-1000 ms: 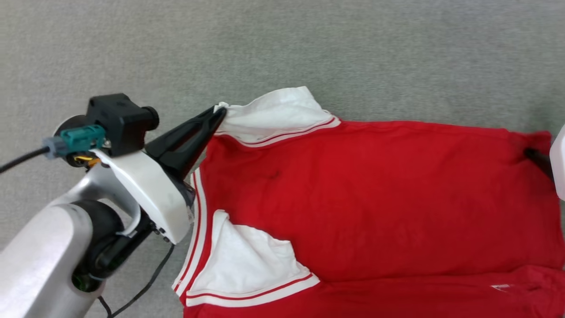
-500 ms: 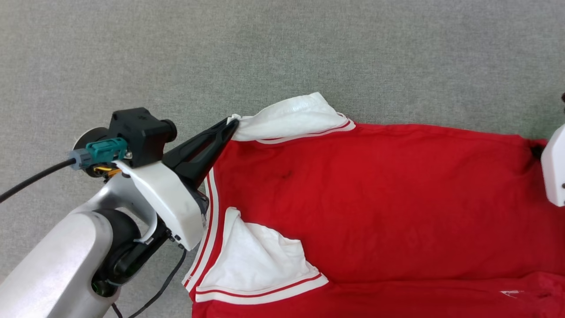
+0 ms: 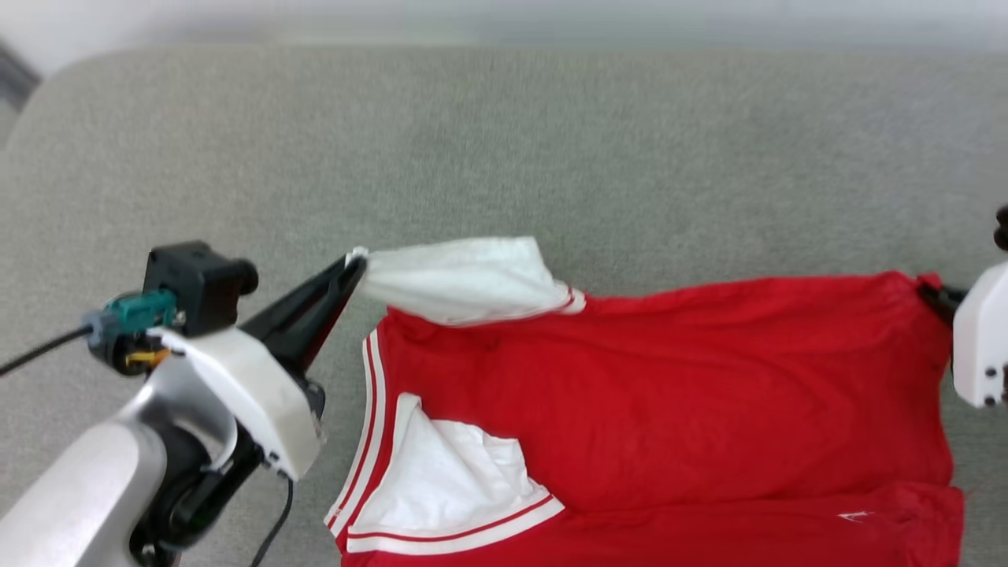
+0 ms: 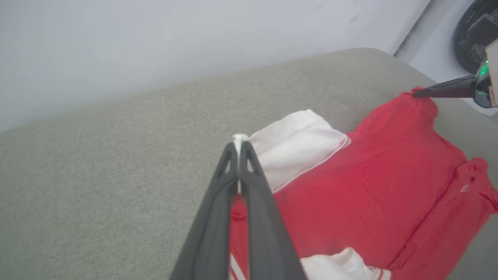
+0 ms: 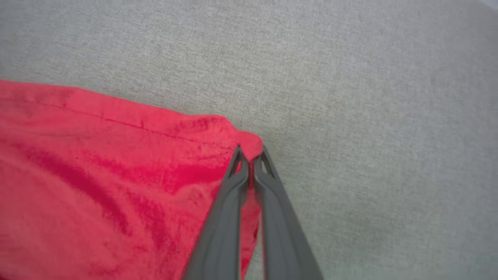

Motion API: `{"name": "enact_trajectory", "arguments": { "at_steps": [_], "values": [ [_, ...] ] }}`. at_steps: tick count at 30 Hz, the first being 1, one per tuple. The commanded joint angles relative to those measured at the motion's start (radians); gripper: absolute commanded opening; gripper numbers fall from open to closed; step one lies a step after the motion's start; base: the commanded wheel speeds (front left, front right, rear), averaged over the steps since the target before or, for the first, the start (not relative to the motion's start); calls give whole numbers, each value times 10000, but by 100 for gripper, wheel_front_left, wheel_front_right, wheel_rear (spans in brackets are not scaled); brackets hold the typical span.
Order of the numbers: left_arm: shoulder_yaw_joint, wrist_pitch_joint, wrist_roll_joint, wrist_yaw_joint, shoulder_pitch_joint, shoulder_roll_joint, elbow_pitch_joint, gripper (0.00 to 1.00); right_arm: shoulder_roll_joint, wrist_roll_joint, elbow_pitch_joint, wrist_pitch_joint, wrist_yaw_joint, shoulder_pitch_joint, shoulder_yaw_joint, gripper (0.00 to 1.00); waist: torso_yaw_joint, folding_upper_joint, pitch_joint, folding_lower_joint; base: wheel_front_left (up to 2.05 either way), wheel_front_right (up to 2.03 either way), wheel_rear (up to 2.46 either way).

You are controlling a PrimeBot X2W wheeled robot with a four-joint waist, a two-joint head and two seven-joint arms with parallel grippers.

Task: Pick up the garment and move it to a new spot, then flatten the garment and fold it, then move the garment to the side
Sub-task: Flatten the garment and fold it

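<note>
Shirt (image 3: 669, 394) spread on cushion (image 3: 472, 142). Left end effector (image 3: 358, 265) clamped on its far-left sleeve (image 3: 465, 279) tip, right end effector (image 5: 251, 151) pinched shut on far-right hem corner (image 5: 249, 139). Risk: both bites thin (corners only); I'd expect a slip if I stretch hard.

Grey woven cushion (image 3: 504, 142), flat and broad, is being shown from above; its rounded far edge is being met by a pale wall (image 4: 155, 39). Beyond the cushion's corner, a grey strip (image 4: 408, 37) is being followed by a lighter surface (image 4: 435, 58).
</note>
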Motion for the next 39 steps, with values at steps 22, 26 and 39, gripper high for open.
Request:
{"name": "enact_trajectory", "arguments": {
  "at_steps": [22,26,39],
  "values": [
    [-917,486,-301,717,3986,1066,61,0,-657,109,-2469,-643,-4,5294,-663,0,-225,0,-1373,0,0,0,0],
    [-1330,497,-72,441,3779,835,783,0,-820,178,-2405,-756,-4,5316,-212,0,-219,0,-1212,0,0,0,0],
    [-2455,523,774,-222,2910,-225,2908,45,-1262,179,-1884,-1439,-4,4481,1671,47,-157,0,-803,0,0,0,0]
  ]
}}
